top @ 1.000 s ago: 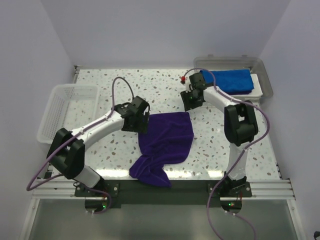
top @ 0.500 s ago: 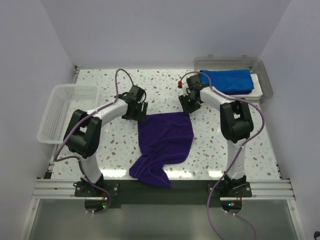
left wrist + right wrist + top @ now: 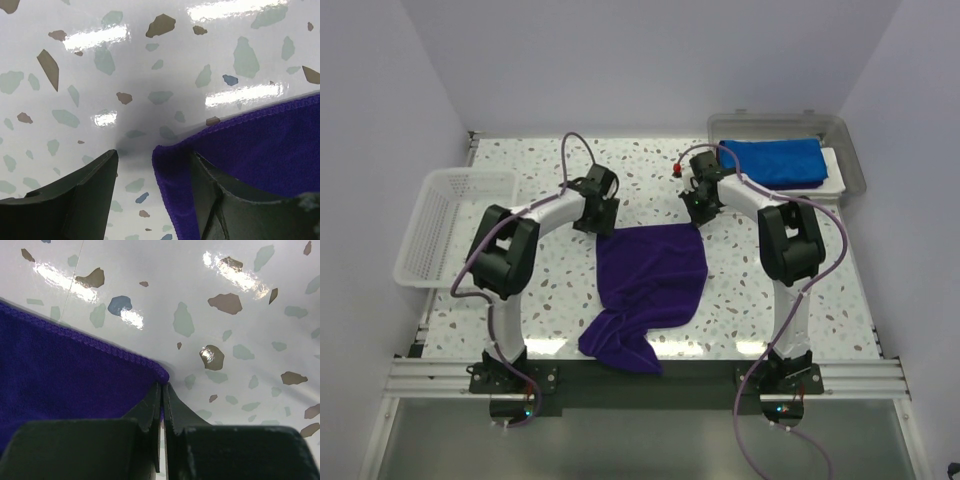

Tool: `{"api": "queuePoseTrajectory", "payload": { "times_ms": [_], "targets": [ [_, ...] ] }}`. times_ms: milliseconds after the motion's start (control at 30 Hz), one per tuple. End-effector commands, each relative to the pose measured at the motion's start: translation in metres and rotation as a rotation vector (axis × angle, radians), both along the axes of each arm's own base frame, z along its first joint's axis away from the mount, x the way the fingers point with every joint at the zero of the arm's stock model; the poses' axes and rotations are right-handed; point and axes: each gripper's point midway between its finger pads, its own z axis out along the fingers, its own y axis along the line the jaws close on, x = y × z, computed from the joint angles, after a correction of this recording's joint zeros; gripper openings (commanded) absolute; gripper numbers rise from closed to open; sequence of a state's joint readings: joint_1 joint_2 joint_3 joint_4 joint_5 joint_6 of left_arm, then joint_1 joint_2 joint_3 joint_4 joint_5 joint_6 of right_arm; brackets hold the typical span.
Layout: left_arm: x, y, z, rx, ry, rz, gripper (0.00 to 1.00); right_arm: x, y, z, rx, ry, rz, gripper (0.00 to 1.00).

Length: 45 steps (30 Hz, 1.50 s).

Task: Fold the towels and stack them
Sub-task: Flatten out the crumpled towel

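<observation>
The purple towel (image 3: 652,275) is lying spread on the bench (image 3: 520,170). It is soft plush cloth with a stitched hem. Its far part is lying flat and roughly square, while its near end is bunching into folds and drooping over the bench's near edge.

At the towel's far right corner, the right fingers (image 3: 150,407) are clenching together and pinching the hemmed tip (image 3: 161,374).

At its far left corner (image 3: 165,152), the left fingers (image 3: 90,185) are standing released, one over the cloth and one over the bare speckled, glossy surface.

Far right of the purple towel, a blue towel (image 3: 772,160) is sitting folded into a rectangle in a grey tray (image 3: 853,165). Well to its left, a white lattice basket (image 3: 440,215) is resting.
</observation>
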<state>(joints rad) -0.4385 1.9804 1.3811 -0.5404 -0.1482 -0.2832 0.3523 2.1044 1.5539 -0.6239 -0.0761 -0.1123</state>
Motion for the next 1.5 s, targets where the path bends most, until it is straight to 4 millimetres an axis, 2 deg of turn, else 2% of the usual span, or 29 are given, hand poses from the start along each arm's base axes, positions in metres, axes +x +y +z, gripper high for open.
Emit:
{"api": "queuePoseTrajectory", "payload": {
  "times_ms": [0, 100, 233, 300, 367, 467, 533, 567, 667, 700, 733, 833, 867, 900, 933, 967, 1000, 1033, 1067, 1133, 1167, 1233, 1267, 1300, 1333, 1367, 1400, 1433, 1467],
  "targets": [
    [0.018, -0.005, 0.008, -0.013, -0.040, -0.018, 0.63, -0.022, -0.005, -0.030, -0.031, 0.103, 0.020, 0.00],
    [0.020, -0.006, 0.001, -0.006, -0.030, -0.020, 0.59, -0.022, -0.004, -0.029, -0.025, 0.100, 0.021, 0.00],
    [0.012, -0.006, -0.011, -0.001, 0.013, -0.025, 0.52, -0.021, -0.007, -0.026, -0.038, 0.092, 0.021, 0.00],
    [0.001, -0.004, -0.020, -0.003, 0.041, -0.015, 0.47, -0.022, -0.006, -0.024, -0.034, 0.090, 0.021, 0.00],
    [-0.010, 0.000, -0.030, 0.007, 0.073, -0.003, 0.38, -0.022, -0.005, -0.022, -0.028, 0.086, 0.020, 0.00],
    [-0.021, 0.007, -0.043, 0.030, 0.104, 0.011, 0.31, -0.022, -0.004, -0.020, -0.022, 0.084, 0.024, 0.00],
    [-0.022, 0.013, -0.047, 0.059, 0.109, 0.031, 0.26, -0.022, -0.004, -0.020, -0.021, 0.085, 0.026, 0.00],
    [-0.020, 0.016, -0.050, 0.076, 0.111, 0.038, 0.17, -0.020, -0.003, -0.018, -0.019, 0.079, 0.027, 0.00],
    [-0.013, 0.020, -0.049, 0.110, 0.108, 0.046, 0.00, -0.014, -0.001, -0.009, -0.014, 0.059, 0.027, 0.00],
    [-0.007, 0.025, -0.044, 0.137, 0.089, 0.047, 0.00, -0.011, 0.000, -0.002, -0.010, 0.043, 0.026, 0.00],
    [0.003, 0.024, -0.032, 0.137, 0.055, 0.050, 0.00, -0.007, 0.002, 0.004, -0.007, 0.026, 0.027, 0.00],
    [0.024, 0.027, 0.003, 0.170, -0.042, 0.045, 0.00, 0.016, 0.002, 0.043, -0.006, -0.082, 0.005, 0.00],
    [0.040, 0.027, 0.034, 0.173, -0.120, 0.058, 0.00, 0.032, 0.002, 0.067, -0.010, -0.150, -0.012, 0.00],
    [0.048, 0.028, 0.053, 0.181, -0.163, 0.054, 0.00, 0.039, 0.003, 0.082, -0.006, -0.185, -0.019, 0.00],
    [0.056, 0.028, 0.072, 0.183, -0.206, 0.059, 0.00, 0.046, 0.003, 0.105, 0.005, -0.239, -0.030, 0.00],
    [0.071, 0.025, 0.114, 0.156, -0.301, 0.071, 0.00, 0.059, 0.004, 0.135, 0.020, -0.315, -0.048, 0.00],
    [0.077, 0.027, 0.137, 0.166, -0.353, 0.070, 0.00, 0.066, 0.001, 0.156, 0.012, -0.368, -0.068, 0.00],
    [0.086, 0.025, 0.183, 0.133, -0.452, 0.082, 0.00, 0.069, -0.001, 0.184, 0.023, -0.431, -0.083, 0.00],
    [0.090, 0.028, 0.207, 0.136, -0.505, 0.081, 0.00, 0.076, -0.001, 0.219, 0.044, -0.511, -0.101, 0.00],
    [0.092, 0.028, 0.253, 0.107, -0.602, 0.084, 0.00, 0.079, -0.006, 0.260, 0.056, -0.602, -0.127, 0.00],
    [0.089, 0.030, 0.299, 0.074, -0.697, 0.089, 0.00, 0.075, -0.008, 0.300, 0.088, -0.684, -0.135, 0.00],
    [0.082, 0.031, 0.341, 0.035, -0.778, 0.086, 0.00, 0.067, -0.010, 0.339, 0.132, -0.770, -0.135, 0.00],
    [0.070, 0.034, 0.377, -0.001, -0.849, 0.079, 0.00, 0.053, -0.014, 0.369, 0.158, -0.830, -0.131, 0.00],
    [0.062, 0.036, 0.393, -0.020, -0.883, 0.076, 0.00, 0.045, -0.016, 0.387, 0.177, -0.876, -0.123, 0.00],
    [0.045, 0.042, 0.422, -0.052, -0.943, 0.076, 0.00, 0.037, -0.017, 0.393, 0.181, -0.891, -0.102, 0.00],
    [0.034, 0.042, 0.436, -0.077, -0.972, 0.053, 0.00, 0.016, -0.022, 0.420, 0.209, -0.948, -0.092, 0.00],
    [0.023, 0.042, 0.447, -0.099, -1.000, 0.039, 0.00, 0.006, -0.024, 0.429, 0.219, -0.971, -0.076, 0.00],
    [0.000, 0.049, 0.470, -0.130, -1.061, 0.029, 0.00, -0.003, -0.024, 0.429, 0.224, -0.971, -0.044, 0.00],
    [-0.013, 0.047, 0.481, -0.152, -1.090, -0.009, 0.00, -0.016, -0.025, 0.438, 0.241, -0.992, -0.028, 0.00]
  ]
}}
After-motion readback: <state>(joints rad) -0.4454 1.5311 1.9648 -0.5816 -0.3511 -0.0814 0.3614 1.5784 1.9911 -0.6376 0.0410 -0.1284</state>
